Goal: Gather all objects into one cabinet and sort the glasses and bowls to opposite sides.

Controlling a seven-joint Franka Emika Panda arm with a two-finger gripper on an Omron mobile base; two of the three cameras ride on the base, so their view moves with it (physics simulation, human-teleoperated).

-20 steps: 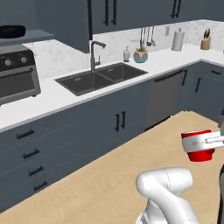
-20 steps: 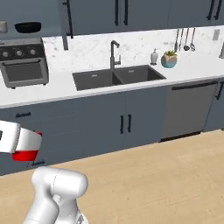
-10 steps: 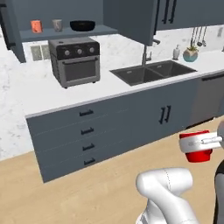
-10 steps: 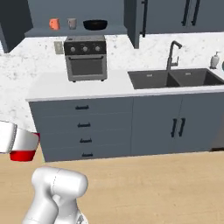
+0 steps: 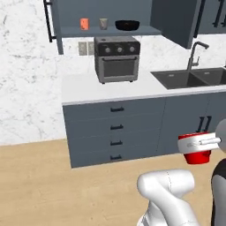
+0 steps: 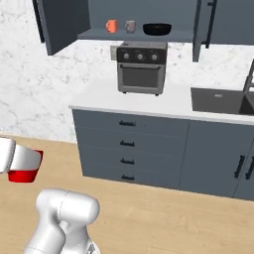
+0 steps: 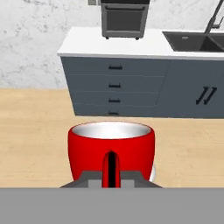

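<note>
**Red cup in hand, cabinet ahead**

The gripper (image 7: pixel 111 175) is clamped on the red cup (image 7: pixel 111 148), its dark tips pinching the handle of the cup, which sits upright with its pale inside showing. In the left base view the same cup (image 5: pixel 196 149) hangs at the end of the arm, low and well short of the drawer unit (image 5: pixel 115 132); in the right base view it (image 6: pixel 26 166) shows at the left edge, over the wooden floor (image 6: pixel 163 218).

Ahead stands the white worktop (image 5: pixel 88 88) with a toaster oven (image 5: pixel 117 58) set back near its wall edge and a sink (image 5: pixel 190 78) toward its right end. Above it the slate-blue cabinet (image 5: pixel 110 30) is open, its door (image 5: pixel 53 22) swung aside. On its shelf the orange cup (image 5: pixel 84 24) stands toward the left end, the grey-beige cup (image 5: pixel 103 23) just beside it, and the black bowl (image 5: pixel 127 25) apart to the right.

The step in hand looks like carrying the last cup to that cabinet. The next move calls for raising the cup well above worktop height, clearing the oven top, and setting it down on the cups' side, away from the bowl.
</note>
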